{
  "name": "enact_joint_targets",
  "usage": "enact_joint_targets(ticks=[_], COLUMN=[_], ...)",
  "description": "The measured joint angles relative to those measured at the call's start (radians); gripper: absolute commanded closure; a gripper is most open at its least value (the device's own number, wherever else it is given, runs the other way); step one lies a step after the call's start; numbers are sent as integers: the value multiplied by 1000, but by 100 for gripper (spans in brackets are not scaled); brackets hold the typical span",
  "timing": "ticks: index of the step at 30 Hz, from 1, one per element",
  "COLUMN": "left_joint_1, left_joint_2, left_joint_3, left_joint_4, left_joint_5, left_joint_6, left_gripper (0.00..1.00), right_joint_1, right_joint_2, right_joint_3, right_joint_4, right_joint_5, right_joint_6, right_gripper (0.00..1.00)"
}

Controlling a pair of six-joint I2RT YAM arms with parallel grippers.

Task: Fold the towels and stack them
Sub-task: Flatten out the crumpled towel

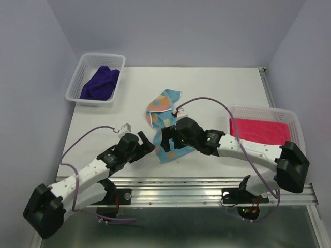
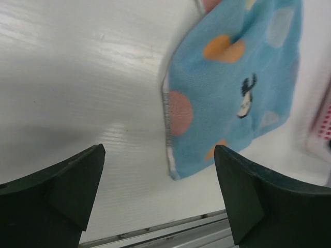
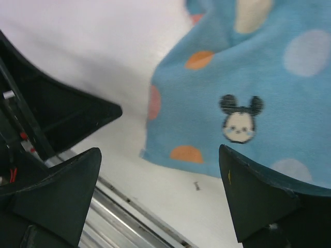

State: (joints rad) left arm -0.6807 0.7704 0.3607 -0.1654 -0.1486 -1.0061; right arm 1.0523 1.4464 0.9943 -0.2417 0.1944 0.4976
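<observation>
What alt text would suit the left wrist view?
A light blue towel with orange and pink dots and a small cartoon mouse lies on the white table, just ahead of the open left gripper, whose dark fingers hold nothing.

Blue towel: middle hidden under the right arm in the top view — cut off by the top edge in both wrist views.
Pink-red towel: near edge partly hidden behind the arm.
Right basket: a blurred sliver at the left wrist view's edge.
Purple towel: folds too small to tell.
</observation>
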Motion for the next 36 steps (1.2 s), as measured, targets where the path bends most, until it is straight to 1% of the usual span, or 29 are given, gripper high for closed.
enact_joint_targets(ticks=[1,2,4,5,7,9,13,16,18,19,26,28,29,31,32,36], left_joint_1=[-1,-8,-30,-45,-71,-102,-152,-223,-255,-272,-295,-295,-295,-295,-294,-295], left_joint_2=[93,164,251,280,332,382,446,475,493,511,652,684,695,717,729,740], left_joint_3=[6,8,22,42,64,92,160,201,223,244,369,399,408,424,430,428], left_joint_4=[30,47,75,93,118,107,28,-48,-93,-127,-227,-232,-233,-233,-232,-217], left_joint_5=[28,49,74,88,119,127,101,77,61,48,-23,-46,-51,-57,-59,-56], left_joint_6=[14,24,31,34,37,32,21,5,-8,-16,-32,-27,-23,-15,-8,-2], left_gripper=[3,6,8,11,15,17,19,21,27,27,28,35,43,53,62,67], right_joint_1=[-34,-81,-203,-262,-329,-341,-338,-342,-348,-351,-370,-372,-372,-373,-377,-390], right_joint_2=[-34,-61,-98,-108,-113,-113,-111,-107,-98,-93,-63,-58,-58,-58,-58,-58], right_joint_3=[-17,-37,-89,-114,-148,-162,-165,-165,-165,-165,-171,-175,-176,-177,-177,-180], right_joint_4=[-1,-6,-13,-23,-58,-85,-98,-97,-94,-94,-85,-85,-83,-83,-83,-81], right_joint_5=[5,11,17,28,52,61,63,68,68,68,63,61,61,61,60,61], right_joint_6=[22,45,78,95,111,117,122,123,121,120,108,104,103,101,101,101], right_gripper=[0,0,0,0,0,0,0,0,0,0,0,0,0,0,0,0])
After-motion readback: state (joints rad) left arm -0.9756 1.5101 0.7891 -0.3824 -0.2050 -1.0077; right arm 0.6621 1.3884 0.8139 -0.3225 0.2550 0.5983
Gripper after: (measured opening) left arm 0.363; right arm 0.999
